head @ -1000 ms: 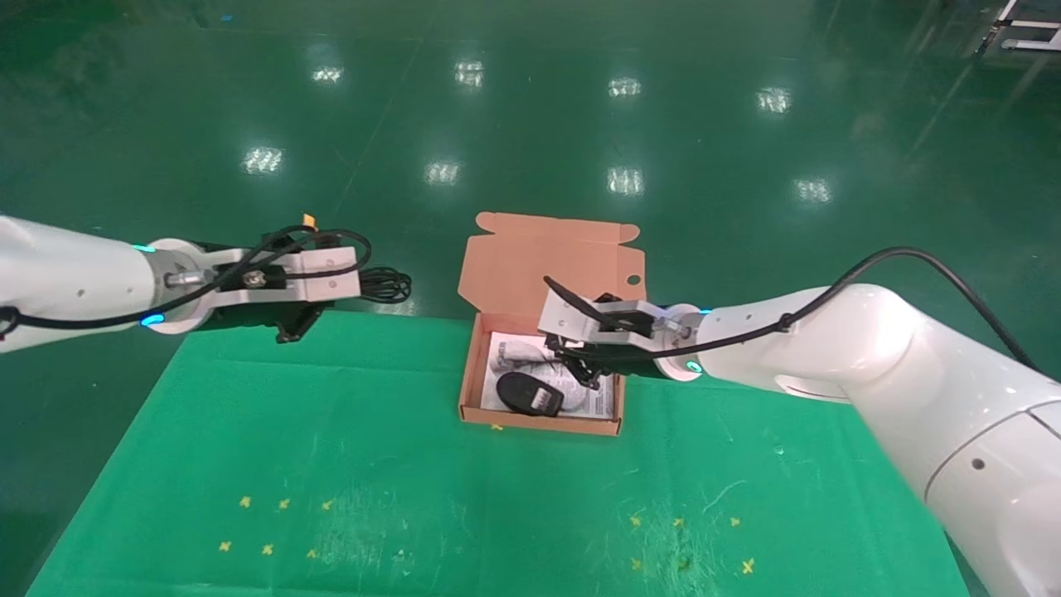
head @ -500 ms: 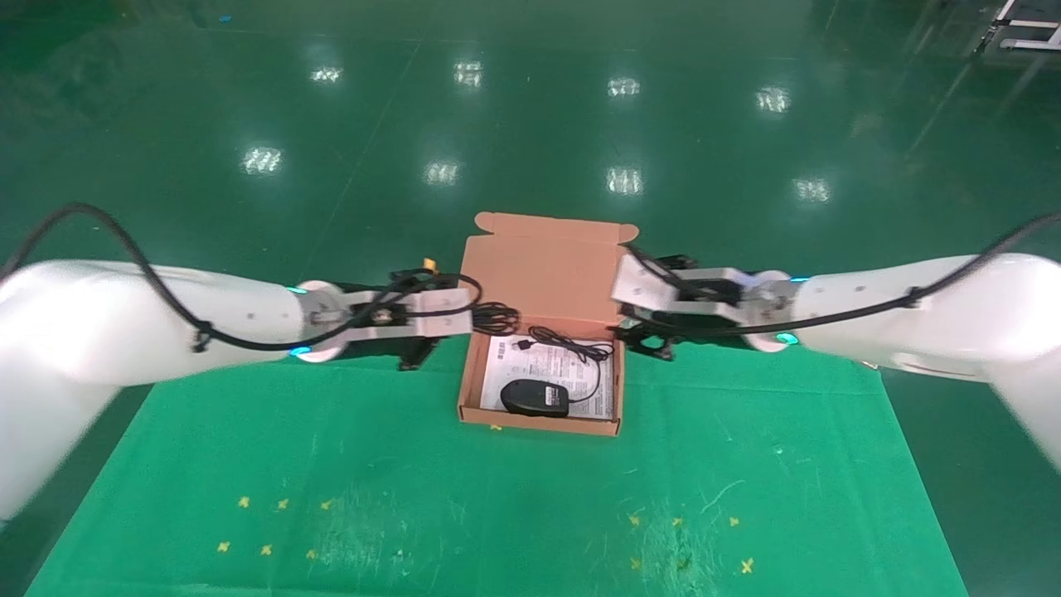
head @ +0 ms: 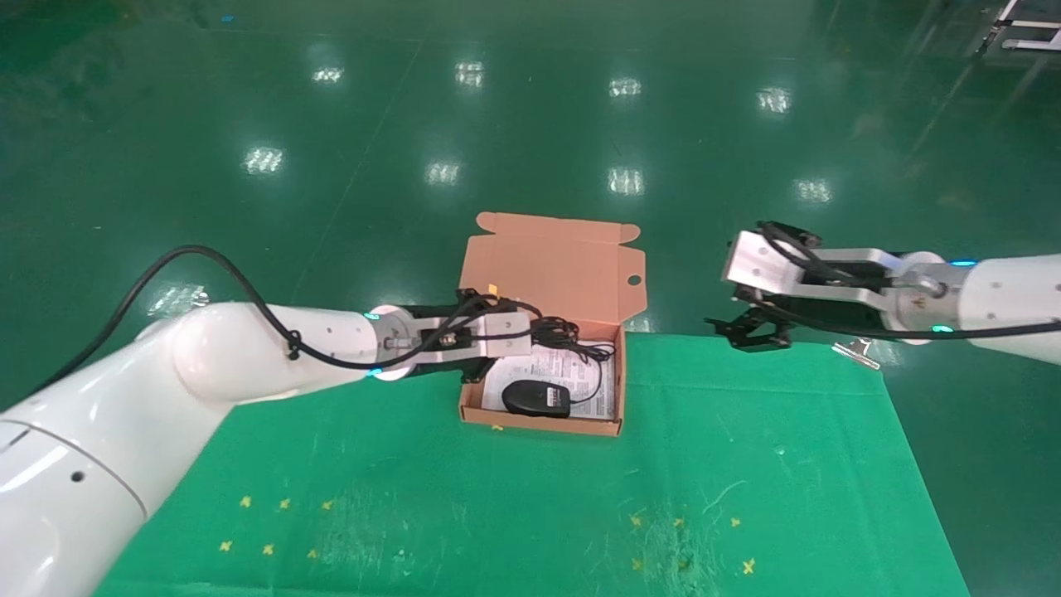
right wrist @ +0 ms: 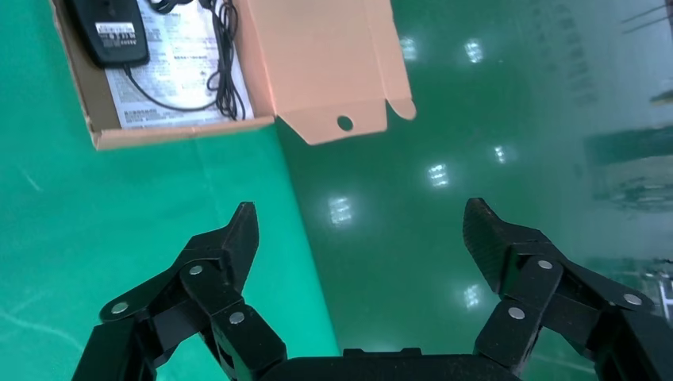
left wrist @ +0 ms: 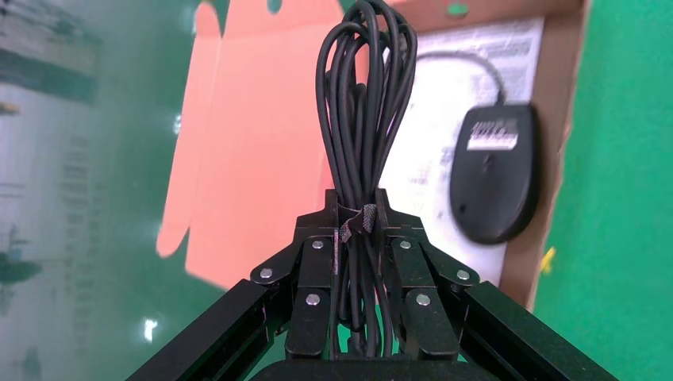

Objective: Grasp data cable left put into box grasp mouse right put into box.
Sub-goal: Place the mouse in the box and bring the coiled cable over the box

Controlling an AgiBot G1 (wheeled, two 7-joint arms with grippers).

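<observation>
The cardboard box stands open at the far middle of the green table, its lid tilted back. The black mouse lies inside on the white sheet with its cord beside it; it also shows in the left wrist view and the right wrist view. My left gripper is shut on the data cable and holds the looped bundle over the box's far left part. My right gripper is open and empty, right of the box over the table's far edge.
The green cloth table has small yellow cross marks near the front on both sides. Shiny green floor lies beyond the far edge. The box wall shows in the right wrist view.
My left arm has swung right, carrying the data cable from left of the box to over the box. My right gripper let go of the mouse in the box and pulled away to the right.
</observation>
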